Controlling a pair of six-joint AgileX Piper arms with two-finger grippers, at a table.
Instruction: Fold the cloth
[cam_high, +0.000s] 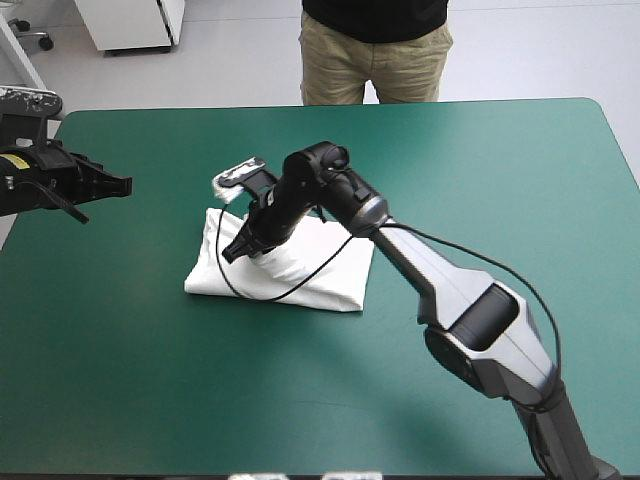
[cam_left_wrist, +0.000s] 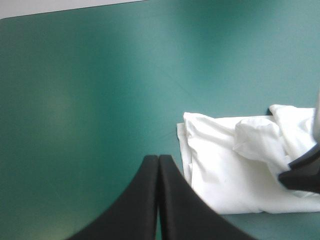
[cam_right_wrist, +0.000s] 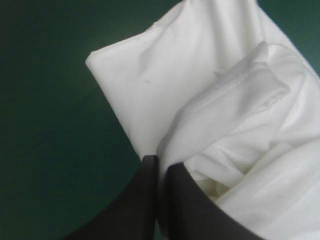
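The white T-shirt (cam_high: 300, 275) lies as a folded bundle near the table's middle, slightly left of centre. My right gripper (cam_high: 232, 252) is raised above the bundle's left part. In the right wrist view its black fingers (cam_right_wrist: 159, 167) are all but shut, and a raised fold of the T-shirt (cam_right_wrist: 165, 85) comes up from between them. My left gripper (cam_high: 125, 185) hovers at the table's left edge, well apart from the cloth. Its fingers (cam_left_wrist: 158, 162) meet in one pointed arch, holding nothing. The T-shirt (cam_left_wrist: 230, 170) lies ahead of it and to one side.
The teal-green cover (cam_high: 480, 180) stretches wide around the bundle on every side. The table's rounded far left corner (cam_high: 70, 115) lies just behind the left arm.
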